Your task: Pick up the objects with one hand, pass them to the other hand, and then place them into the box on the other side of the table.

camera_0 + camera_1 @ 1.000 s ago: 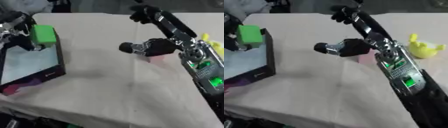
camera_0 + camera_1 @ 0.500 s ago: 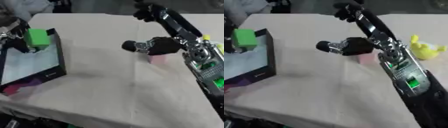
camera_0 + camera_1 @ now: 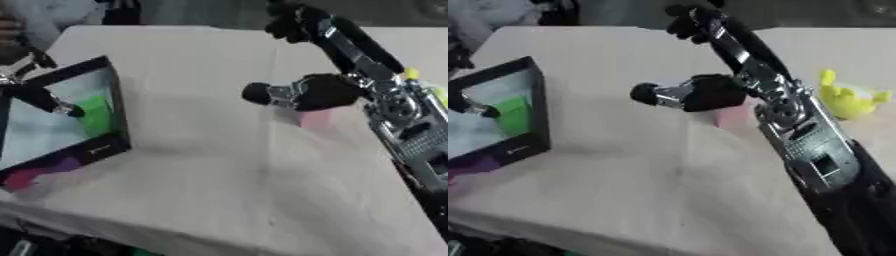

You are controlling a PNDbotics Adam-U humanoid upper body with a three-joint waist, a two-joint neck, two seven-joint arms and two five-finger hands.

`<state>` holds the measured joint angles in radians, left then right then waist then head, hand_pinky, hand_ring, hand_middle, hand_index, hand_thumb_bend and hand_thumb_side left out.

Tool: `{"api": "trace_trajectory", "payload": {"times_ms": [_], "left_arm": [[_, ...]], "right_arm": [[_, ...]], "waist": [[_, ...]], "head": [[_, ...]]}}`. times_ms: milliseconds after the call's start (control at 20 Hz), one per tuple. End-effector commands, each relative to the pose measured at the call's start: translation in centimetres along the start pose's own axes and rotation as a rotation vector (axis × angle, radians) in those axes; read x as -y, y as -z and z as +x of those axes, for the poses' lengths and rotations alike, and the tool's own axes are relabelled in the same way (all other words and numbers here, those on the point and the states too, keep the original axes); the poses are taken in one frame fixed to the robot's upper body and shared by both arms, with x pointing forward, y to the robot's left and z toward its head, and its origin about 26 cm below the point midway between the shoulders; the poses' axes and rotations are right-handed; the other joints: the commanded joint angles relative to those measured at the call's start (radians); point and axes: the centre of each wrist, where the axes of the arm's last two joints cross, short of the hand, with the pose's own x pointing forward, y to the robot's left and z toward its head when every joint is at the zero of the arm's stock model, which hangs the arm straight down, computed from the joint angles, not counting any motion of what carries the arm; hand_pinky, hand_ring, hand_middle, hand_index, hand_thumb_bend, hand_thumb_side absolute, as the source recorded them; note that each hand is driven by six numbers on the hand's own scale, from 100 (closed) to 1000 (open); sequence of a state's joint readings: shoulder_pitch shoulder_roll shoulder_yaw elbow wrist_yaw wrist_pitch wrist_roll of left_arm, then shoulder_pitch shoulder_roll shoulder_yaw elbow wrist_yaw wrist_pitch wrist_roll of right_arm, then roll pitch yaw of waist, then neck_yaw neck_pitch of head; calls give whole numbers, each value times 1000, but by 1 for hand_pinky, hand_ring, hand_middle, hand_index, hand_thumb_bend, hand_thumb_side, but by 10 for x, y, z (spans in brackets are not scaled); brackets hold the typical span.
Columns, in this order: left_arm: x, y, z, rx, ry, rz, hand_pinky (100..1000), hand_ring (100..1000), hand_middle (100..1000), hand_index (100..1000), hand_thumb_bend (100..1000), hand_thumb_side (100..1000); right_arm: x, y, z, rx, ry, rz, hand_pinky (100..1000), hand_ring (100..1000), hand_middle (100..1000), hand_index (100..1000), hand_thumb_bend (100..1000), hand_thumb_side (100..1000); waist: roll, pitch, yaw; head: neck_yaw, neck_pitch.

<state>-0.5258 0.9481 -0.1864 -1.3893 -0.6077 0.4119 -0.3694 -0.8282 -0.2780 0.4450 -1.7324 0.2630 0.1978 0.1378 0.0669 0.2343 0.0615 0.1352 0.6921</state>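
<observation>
- While the green block [image 3: 94,116] sits inside the black box [image 3: 112,102] at the table's left edge, the left hand [image 3: 35,97] is beside it, a dark fingertip touching or nearly touching the block's upper corner; whether the fingers pinch it or are letting go cannot be told.
- Near the box's front corner lie purple and reddish shapes, too vague to name.
- Out over the middle of the table [image 3: 219,175], the right hand [image 3: 697,94] hangs with its fingers stretched open and apparently holding nothing.
- Just behind that hand a pink block [image 3: 732,116] rests on the cloth, partly hidden by it, so it is likely next to be picked up.
- Further right a yellow toy [image 3: 846,97] stands near the table's right edge, well apart from the box, waiting its turn.
- Placing the green block looks all but done; the box sits on the left hand's side, which is why things must be passed across.
</observation>
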Motion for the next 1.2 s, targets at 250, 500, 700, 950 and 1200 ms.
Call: {"api": "trace_trajectory", "payload": {"times_ms": [250,500,700,950,1200], "left_arm": [[-21,-2,-6,-37,-6,97,866,836,787,844,770,449],[-37,-12,9,29,-99,222,858,798,776,832,524,631],[-45,-23,23,149,-180,311,865,789,761,839,414,691],[-43,-30,36,255,-270,372,863,778,749,834,499,600],[-39,-32,42,275,-370,411,861,766,735,822,533,582]], "right_arm": [[10,0,6,20,-17,-25,851,817,747,911,772,518],[15,-2,4,6,-21,-47,855,822,755,915,699,486],[23,-4,0,-24,-35,-60,866,835,774,927,565,461],[37,-8,-9,-76,-57,-17,871,848,791,932,731,307],[66,-9,-17,-117,-73,45,872,846,786,910,752,288]], "waist": [[-4,0,1],[-5,-5,3],[-6,-11,1],[-9,-15,-6],[-10,-22,-9]], "head": [[-24,-7],[-69,-3],[-105,1],[-137,5],[-146,9]]}}
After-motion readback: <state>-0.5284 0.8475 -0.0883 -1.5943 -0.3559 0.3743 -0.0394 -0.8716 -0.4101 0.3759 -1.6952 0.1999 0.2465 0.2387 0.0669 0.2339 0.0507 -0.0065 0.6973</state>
